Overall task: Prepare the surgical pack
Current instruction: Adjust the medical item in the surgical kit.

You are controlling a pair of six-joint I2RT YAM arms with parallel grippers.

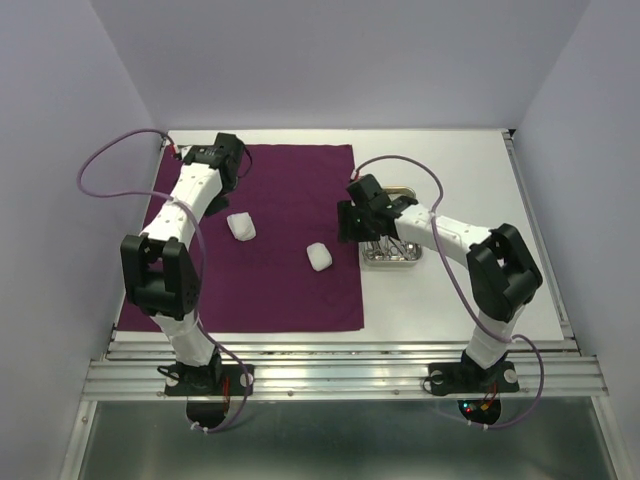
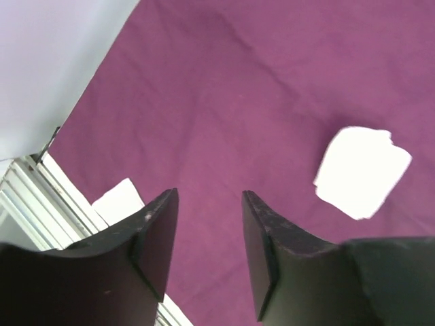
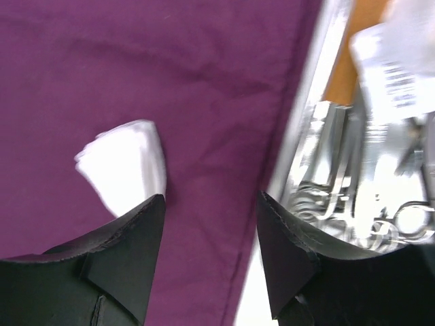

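Observation:
The surgical pack lies unbundled. Its purple drape [image 1: 280, 290] is spread flat on the left half of the table. Two white gauze pads [image 1: 241, 226] [image 1: 319, 257] rest on it. A small steel tray [image 1: 392, 252] with scissors-like instruments [image 3: 353, 217] and a labelled packet [image 3: 401, 68] stands just off the drape's right edge. My left gripper [image 1: 232, 165] hovers open over the drape's far left part [image 2: 224, 88], with a gauze pad [image 2: 360, 170] to one side. Open and empty, my right gripper [image 1: 347, 222] straddles the drape's right hem [image 3: 258, 224], between a gauze pad [image 3: 126, 170] and the tray [image 3: 319, 136].
Bare white table [image 1: 480, 170] lies right of the drape. Grey walls close in the left, far and right sides. A metal rail [image 1: 340, 365] runs along the near edge, where both arm bases are bolted. Purple cables [image 1: 100, 165] loop off each arm.

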